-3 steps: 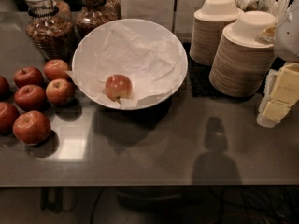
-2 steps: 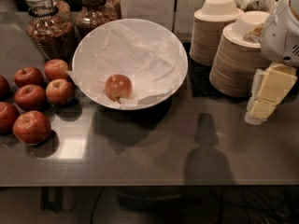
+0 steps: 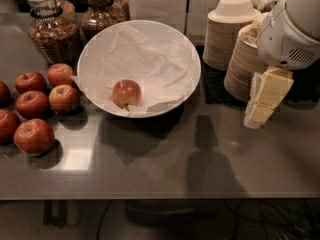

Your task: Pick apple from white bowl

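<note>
The apple (image 3: 126,92), pale red-orange with a yellowish blush, lies in the front left part of the white bowl (image 3: 185,59), which is wide, shallow and lined with crumpled white paper. The bowl stands at the middle of the dark counter. My gripper (image 3: 260,106), with pale yellow fingers under a white round arm housing, hangs at the right, above the counter in front of the paper bowl stacks. It is well to the right of the bowl and apart from the apple.
Several darker red apples (image 3: 34,134) lie grouped at the left of the counter. Two glass jars (image 3: 52,29) stand behind them. Two stacks of beige paper bowls (image 3: 232,31) stand at the back right. The counter's front edge (image 3: 150,196) runs along the bottom.
My arm and gripper have moved leftward into view from the right edge, coming in front of the paper bowl stacks. The apple and bowl have not moved.
</note>
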`<state>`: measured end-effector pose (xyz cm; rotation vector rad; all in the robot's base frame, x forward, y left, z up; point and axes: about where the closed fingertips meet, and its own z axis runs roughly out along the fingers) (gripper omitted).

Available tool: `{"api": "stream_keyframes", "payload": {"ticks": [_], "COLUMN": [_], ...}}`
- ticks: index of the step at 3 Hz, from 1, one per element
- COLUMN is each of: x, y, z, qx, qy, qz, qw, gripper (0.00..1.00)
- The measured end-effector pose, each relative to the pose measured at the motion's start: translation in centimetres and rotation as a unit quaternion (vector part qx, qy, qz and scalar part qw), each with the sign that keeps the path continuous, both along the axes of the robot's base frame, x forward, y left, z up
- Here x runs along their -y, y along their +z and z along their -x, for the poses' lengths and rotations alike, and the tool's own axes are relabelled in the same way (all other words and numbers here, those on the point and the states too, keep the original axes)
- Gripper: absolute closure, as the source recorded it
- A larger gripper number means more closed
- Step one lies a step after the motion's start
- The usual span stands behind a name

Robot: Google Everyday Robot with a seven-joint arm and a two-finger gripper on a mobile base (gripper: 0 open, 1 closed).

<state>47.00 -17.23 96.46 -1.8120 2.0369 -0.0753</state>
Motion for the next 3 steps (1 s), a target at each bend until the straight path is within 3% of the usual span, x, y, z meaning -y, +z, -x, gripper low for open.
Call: {"api": "stream_keyframes", "payload": {"ticks": [1,2,3], "x": [-3.6,-9.6,-13.9], "y": [0.5,3.3,5.3], "z": [-1.2,-1.6,-1.9], "qx": [0.019,0.068,0.104], "qy": [0.051,0.154,0.232], "qz": [-0.007,0.008,0.014], "qw": [0.9985,0.9858,0.9671], "gripper": [0.00,0.00,0.00]}}
